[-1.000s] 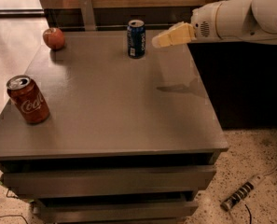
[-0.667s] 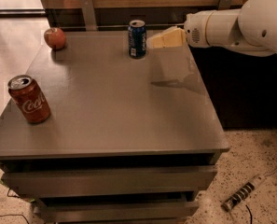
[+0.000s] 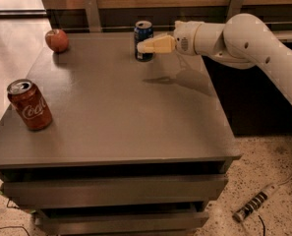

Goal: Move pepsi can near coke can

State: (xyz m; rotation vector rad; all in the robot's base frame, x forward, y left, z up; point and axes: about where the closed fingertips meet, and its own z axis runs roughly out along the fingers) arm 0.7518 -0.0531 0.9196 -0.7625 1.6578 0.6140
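Observation:
The pepsi can point(image 3: 143, 33) is dark blue with a silver top and stands upright near the far edge of the grey table point(image 3: 126, 112). The coke can point(image 3: 30, 106) is red with white lettering and stands upright at the near left edge of the table. My gripper point(image 3: 144, 46) reaches in from the right on the white arm. Its pale yellow tip reaches across the pepsi can's front and overlaps its lower half. The two cans stand far apart, on a diagonal across the table.
A red apple point(image 3: 57, 40) sits at the far left corner of the table. A wooden wall with metal brackets runs behind the table. A power strip point(image 3: 256, 205) lies on the speckled floor at the lower right. Drawers show below the tabletop.
My gripper has moved left along the far edge, from right of the pepsi can to in front of it. Both cans and the apple have stayed put.

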